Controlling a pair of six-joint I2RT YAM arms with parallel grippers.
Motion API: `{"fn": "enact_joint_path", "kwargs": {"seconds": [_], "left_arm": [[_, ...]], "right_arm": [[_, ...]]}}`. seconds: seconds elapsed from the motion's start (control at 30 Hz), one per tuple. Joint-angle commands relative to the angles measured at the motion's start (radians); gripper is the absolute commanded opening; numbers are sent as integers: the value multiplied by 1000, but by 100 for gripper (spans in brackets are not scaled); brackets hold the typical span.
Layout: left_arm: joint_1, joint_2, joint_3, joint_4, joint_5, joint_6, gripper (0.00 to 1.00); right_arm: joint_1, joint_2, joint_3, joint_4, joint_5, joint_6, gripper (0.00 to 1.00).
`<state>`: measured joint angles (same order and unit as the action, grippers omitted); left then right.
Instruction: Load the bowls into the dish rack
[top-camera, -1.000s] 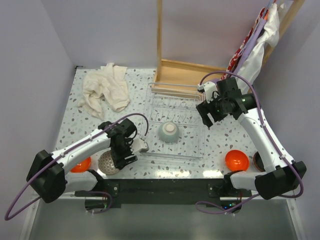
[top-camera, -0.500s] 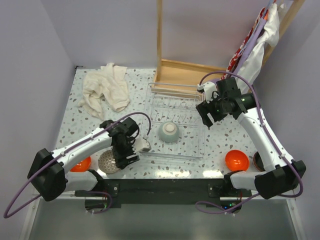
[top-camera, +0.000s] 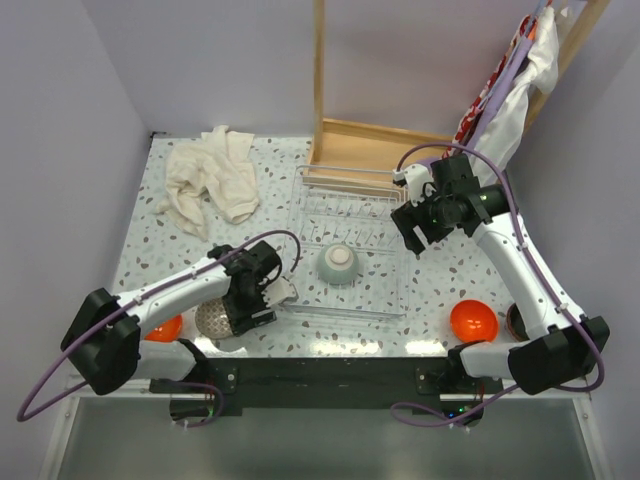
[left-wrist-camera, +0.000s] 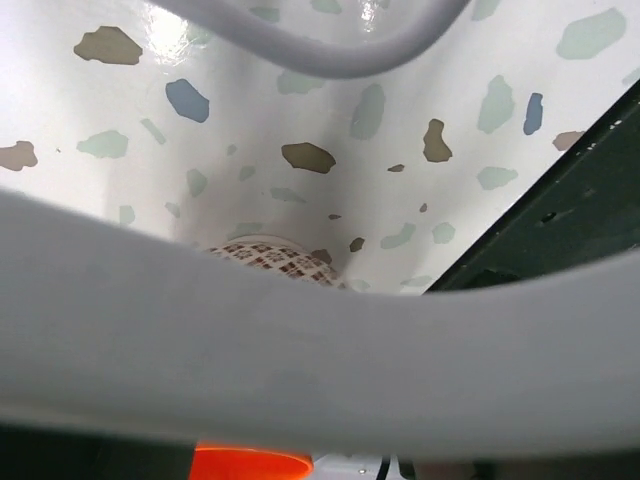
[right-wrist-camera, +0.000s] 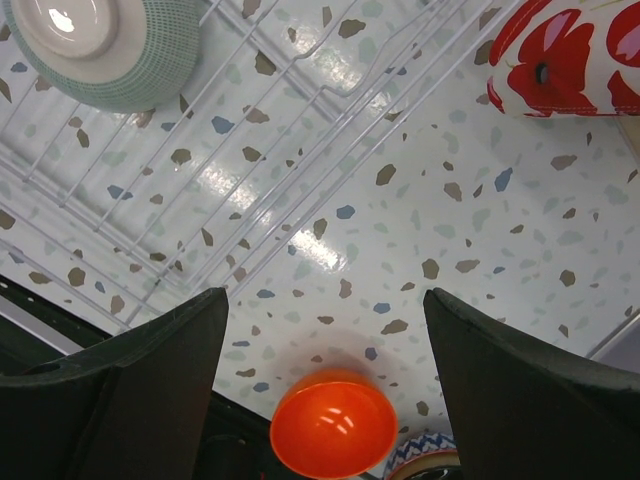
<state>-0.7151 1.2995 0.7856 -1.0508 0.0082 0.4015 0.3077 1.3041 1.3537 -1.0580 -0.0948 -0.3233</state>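
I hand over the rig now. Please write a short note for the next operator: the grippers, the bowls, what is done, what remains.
Right gripper: open, empty, over the right edge of the dish rack.
Left gripper: low beside the speckled bowl; jaws unclear.
Done: teal bowl upside down in the rack.
To do: speckled bowl, left orange bowl, right orange bowl, patterned bowl, all on the table.

Between the left tool (top-camera: 266, 306) and the upturned bowl (top-camera: 338, 265) stands the low wall of the dish rack (top-camera: 305, 215).
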Motion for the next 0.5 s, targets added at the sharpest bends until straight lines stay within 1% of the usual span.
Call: {"fn": "enact_joint_path", "kwargs": {"seconds": [0.0, 0.1, 0.13, 0.2, 0.23, 0.3, 0.33, 0.4, 0.43, 0.47], "left_arm": [[-3, -35, -17, 52, -65, -18, 69], [-3, -60, -35, 51, -59, -10, 55], [-4, -65, -34, 52, -56, -7, 47], [-1, -77, -29, 49, -56, -6, 39], [-1, -80, -22, 48, -56, -7, 32], [-1, -88, -16, 41, -59, -4, 23], [-1, -88, -14, 41, -60, -3, 17], [-1, -85, -13, 38, -66, -1, 9], [-1, -85, 1, 37, -68, 2, 0], [-1, -85, 16, 34, -91, 0, 0]], "right_arm": [[1, -5, 41, 6, 15, -19, 84], [1, 9, 50, 12, 7, -8, 84], [2, 14, 53, 15, 4, -3, 84], [2, 23, 58, 19, 0, 9, 84], [2, 24, 62, 21, -2, 10, 84], [1, 29, 64, 23, -3, 12, 84], [1, 30, 64, 24, -2, 10, 84], [2, 32, 59, 27, -2, 12, 84], [1, 32, 58, 29, -3, 15, 84], [2, 34, 58, 30, -2, 16, 84]]}}
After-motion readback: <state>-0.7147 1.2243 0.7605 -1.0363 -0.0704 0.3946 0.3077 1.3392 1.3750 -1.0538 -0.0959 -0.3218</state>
